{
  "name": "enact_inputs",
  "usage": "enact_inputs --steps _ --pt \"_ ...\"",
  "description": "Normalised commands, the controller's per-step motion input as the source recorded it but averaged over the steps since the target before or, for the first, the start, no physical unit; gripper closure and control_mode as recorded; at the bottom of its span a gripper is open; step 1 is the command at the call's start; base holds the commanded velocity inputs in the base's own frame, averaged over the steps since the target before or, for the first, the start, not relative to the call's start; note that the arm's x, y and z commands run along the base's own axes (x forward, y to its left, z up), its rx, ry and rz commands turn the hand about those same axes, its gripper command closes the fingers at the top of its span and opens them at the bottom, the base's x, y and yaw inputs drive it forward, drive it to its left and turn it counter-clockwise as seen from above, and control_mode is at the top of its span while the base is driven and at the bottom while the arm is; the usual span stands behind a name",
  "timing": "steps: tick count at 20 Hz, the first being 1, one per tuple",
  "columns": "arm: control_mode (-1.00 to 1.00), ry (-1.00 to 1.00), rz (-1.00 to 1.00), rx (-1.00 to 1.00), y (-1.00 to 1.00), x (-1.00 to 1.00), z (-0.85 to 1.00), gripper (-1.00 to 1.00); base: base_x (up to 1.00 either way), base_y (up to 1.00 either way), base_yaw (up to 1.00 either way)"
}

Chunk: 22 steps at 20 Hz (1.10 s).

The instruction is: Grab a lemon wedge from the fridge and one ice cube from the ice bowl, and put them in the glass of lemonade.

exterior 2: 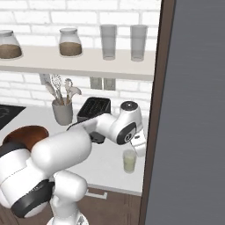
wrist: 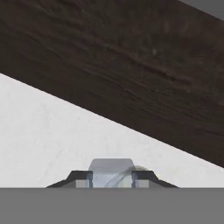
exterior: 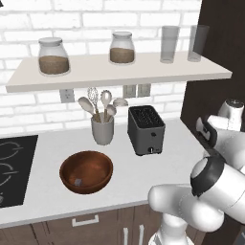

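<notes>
The claw (wrist: 112, 178) pinches the ice cube (wrist: 110, 171) between its tips, right over the lemonade glass (exterior 2: 129, 161), which stands on the counter (exterior 2: 105, 165) beside the dark wood panel (exterior 2: 154, 110). The ice bowl (exterior: 86, 171) sits well left, near the toaster (exterior: 146, 129) and crock (exterior: 102, 130).

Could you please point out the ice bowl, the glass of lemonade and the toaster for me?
ice bowl (exterior: 101, 165): left base view, on the bare inner wall at its right side.
glass of lemonade (exterior 2: 129, 163): right base view, on the pale liquid in its lower half.
toaster (exterior: 147, 136): left base view, on its grey front face.
</notes>
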Motion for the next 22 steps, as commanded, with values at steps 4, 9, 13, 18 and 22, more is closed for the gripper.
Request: enact_inputs --steps 4,9,13,18,22 --pt "-1.0 0.0 0.0 -0.01 0.05 -0.03 0.02 1.0 0.0 0.0 0.0" --pt "-1.0 0.12 0.0 -0.08 0.13 -0.05 -0.27 1.0 0.0 0.0 0.0" --pt "-1.0 0.12 0.0 -0.01 0.11 0.0 -0.09 1.0 0.0 0.0 0.0" --pt "-1.0 0.16 0.0 -0.01 0.02 0.0 -0.2 1.0 0.0 0.0 0.0" --pt "-1.0 0.13 0.0 0.0 0.0 -0.01 -0.14 1.0 0.0 0.0 0.0"
